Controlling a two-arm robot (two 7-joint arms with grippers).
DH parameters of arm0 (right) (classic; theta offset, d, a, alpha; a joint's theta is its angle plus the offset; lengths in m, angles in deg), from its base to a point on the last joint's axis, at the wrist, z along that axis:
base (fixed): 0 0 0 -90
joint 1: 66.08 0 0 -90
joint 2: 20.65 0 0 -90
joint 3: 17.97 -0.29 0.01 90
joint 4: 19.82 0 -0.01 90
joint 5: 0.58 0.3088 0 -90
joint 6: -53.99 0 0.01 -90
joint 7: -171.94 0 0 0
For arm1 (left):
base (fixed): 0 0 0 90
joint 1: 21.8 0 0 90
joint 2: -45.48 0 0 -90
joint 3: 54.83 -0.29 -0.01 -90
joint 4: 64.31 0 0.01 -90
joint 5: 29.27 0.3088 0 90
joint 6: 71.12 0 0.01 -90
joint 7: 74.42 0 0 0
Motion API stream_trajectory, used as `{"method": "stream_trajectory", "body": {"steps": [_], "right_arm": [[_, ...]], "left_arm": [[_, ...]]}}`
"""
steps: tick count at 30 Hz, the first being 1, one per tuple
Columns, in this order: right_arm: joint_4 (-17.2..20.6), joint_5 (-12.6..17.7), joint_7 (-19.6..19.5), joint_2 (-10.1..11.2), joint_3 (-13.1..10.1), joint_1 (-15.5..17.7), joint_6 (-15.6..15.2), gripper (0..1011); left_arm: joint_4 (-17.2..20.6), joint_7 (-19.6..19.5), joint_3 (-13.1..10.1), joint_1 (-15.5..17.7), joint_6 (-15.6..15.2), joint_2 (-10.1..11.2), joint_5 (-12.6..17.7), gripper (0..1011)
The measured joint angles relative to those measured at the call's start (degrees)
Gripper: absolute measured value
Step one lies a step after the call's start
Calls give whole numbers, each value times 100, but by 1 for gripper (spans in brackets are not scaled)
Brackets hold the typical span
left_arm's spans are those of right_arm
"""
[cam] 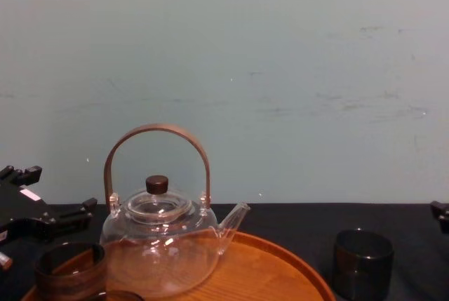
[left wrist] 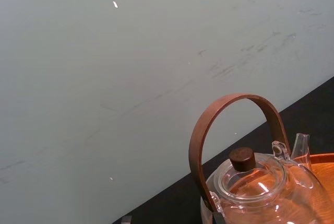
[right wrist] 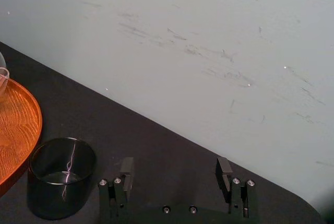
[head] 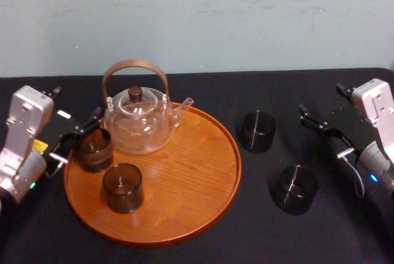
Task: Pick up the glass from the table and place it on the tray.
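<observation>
Here, tray [head: 203,208] holds teapot [head: 138,125], two empty glasses [head: 122,188] — left end effector [head: 79,136] (spread wide) is beside one.

No legible text, brand, number or sign found. A small yellow tag [head: 40,146] sits on the arm just behind the left gripper [head: 80,135], with a white sticker [head: 63,114] nearby. No print on either can be read.
</observation>
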State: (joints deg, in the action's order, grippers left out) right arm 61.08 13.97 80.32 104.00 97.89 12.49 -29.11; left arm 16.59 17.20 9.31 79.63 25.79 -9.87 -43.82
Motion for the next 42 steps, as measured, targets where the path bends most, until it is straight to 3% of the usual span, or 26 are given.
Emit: {"method": "stream_trajectory", "body": {"steps": [21,32,42], "right_arm": [[25,18,87,-3,-48,24,-8,1002],[494,553,578,97,-439,321,-417,1002],[1213,1040,962,482,-924,1009,-678,1003]], "left_arm": [[0,0,0,0,0,0,0,1002],[0,0,0,0,0,0,0,1001],[0,0,0,0,0,0,0,1001]]}}
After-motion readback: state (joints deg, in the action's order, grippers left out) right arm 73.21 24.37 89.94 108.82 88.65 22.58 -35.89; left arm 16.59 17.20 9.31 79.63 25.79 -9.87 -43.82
